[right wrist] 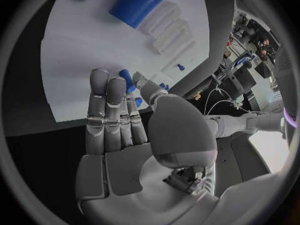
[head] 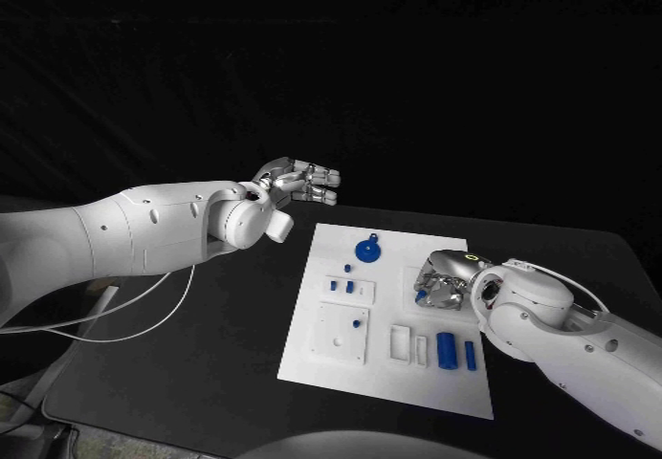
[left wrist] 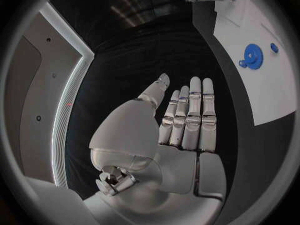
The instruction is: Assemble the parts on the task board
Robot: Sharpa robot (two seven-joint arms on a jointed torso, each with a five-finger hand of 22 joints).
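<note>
Large cylinder (head: 447, 349): blue, lying on the task board (head: 318, 356) near its front edge, between a white block (head: 400, 344) and a thinner blue pin (head: 471, 355).
Recessed plate (head: 341, 332): white, on the board's left front portion, with a small blue part (head: 358, 324) standing in it.
Right hand (head: 444, 285): over the board's right-hand middle area, beyond the cylinder row. In the right wrist view its fingers (right wrist: 106, 110) are extended side by side, with a small blue peg (right wrist: 127, 80) held between thumb and fingertips.
Blue gear (head: 368, 251): lying on the board's far portion, with a small blue piece (head: 372, 237) just behind it.
Left hand (head: 297, 184): raised beyond the board's far left corner, clear of it. Its fingers (left wrist: 194, 115) are straight and close together, thumb apart, empty.
</note>
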